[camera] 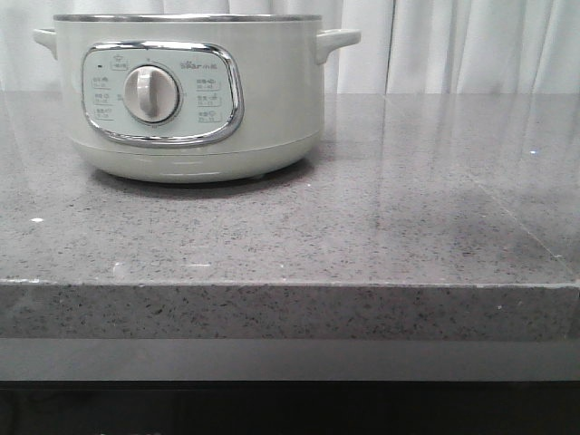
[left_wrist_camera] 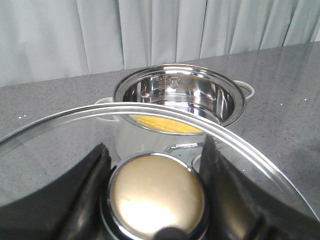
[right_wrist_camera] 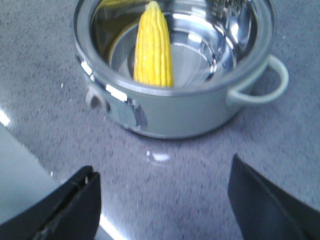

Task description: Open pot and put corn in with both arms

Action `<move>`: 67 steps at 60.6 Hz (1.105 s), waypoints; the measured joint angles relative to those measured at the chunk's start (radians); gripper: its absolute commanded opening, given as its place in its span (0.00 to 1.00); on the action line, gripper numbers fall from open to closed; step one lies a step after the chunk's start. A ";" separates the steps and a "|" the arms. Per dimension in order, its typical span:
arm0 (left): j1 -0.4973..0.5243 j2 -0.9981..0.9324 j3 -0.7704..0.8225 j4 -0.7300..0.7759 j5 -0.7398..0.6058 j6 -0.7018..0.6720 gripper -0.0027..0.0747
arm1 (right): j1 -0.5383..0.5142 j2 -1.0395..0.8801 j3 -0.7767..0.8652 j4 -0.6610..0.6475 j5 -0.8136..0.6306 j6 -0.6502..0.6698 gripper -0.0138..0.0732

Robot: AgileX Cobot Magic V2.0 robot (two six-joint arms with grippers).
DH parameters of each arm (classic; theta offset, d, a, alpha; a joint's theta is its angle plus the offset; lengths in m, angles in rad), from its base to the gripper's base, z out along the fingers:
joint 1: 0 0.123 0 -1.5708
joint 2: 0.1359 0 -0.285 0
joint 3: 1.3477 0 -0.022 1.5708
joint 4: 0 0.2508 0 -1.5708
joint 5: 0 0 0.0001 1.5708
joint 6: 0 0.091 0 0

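The pot (camera: 190, 91) stands at the back left of the grey counter, its dial panel facing me and no lid on it. In the left wrist view my left gripper (left_wrist_camera: 156, 150) is shut on the gold knob (left_wrist_camera: 157, 192) of the glass lid (left_wrist_camera: 60, 145). The lid is held up off the pot (left_wrist_camera: 170, 87). The corn (left_wrist_camera: 162, 123) lies inside, partly hidden behind the lid's rim. In the right wrist view the corn (right_wrist_camera: 154, 45) leans in the steel bowl of the pot (right_wrist_camera: 185, 110). My right gripper (right_wrist_camera: 162, 167) is open and holds nothing, over bare counter short of the pot. Neither arm appears in the front view.
A white curtain (camera: 453, 45) hangs behind the counter. The counter's front edge (camera: 290, 285) runs across the front view. One side handle (right_wrist_camera: 260, 85) of the pot sticks out toward the right gripper's side.
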 measured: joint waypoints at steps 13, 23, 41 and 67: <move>0.000 0.000 0.000 0.000 0.000 0.000 0.28 | 0.000 -0.182 0.194 0.000 -0.008 0.000 0.79; 0.000 0.000 0.000 0.000 0.000 0.000 0.28 | 0.000 -0.287 0.310 0.000 -0.010 0.000 0.79; 0.000 0.044 0.000 -0.060 -0.041 0.000 0.28 | 0.000 -0.384 0.395 0.000 -0.008 0.000 0.79; -0.022 0.427 -0.106 -0.096 -0.318 0.000 0.28 | 0.000 -0.385 0.395 0.000 -0.008 0.000 0.79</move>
